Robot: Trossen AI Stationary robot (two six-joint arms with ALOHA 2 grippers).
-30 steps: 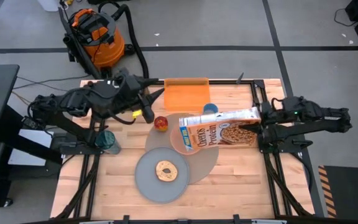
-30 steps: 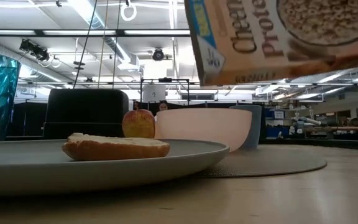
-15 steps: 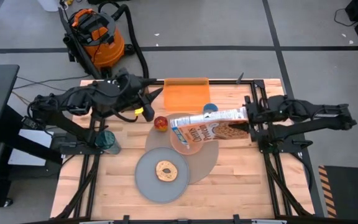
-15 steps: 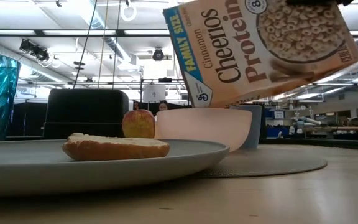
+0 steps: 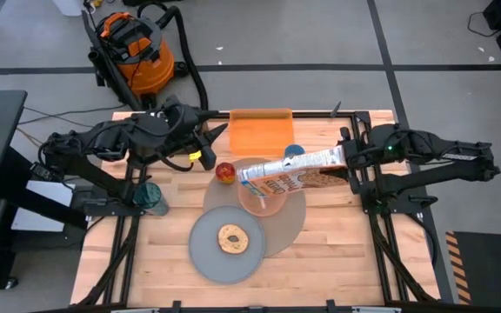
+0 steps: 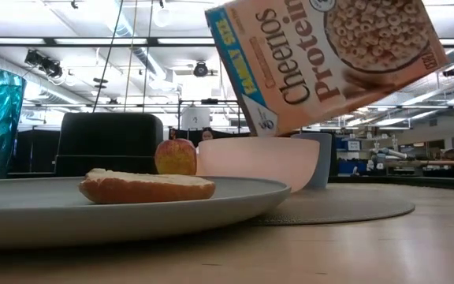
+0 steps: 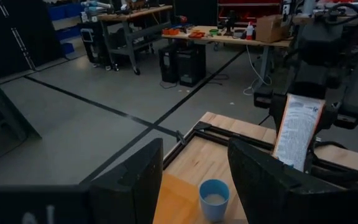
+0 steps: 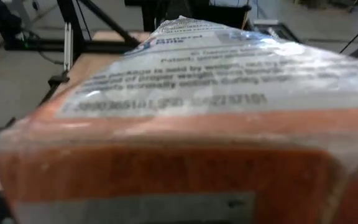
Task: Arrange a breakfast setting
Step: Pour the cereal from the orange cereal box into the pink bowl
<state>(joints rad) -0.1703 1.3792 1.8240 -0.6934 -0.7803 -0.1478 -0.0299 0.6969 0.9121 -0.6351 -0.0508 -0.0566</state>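
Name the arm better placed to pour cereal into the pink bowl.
Right. The right gripper holds the cereal box tilted over the pink bowl. The left gripper waits open at the table's far edge, near the orange board.

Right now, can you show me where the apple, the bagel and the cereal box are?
apple (image 5: 225,173), high view, on its red top.
bagel (image 5: 232,238), high view, on its ring, beside the hole.
cereal box (image 6: 333,59), low view, on its printed front.
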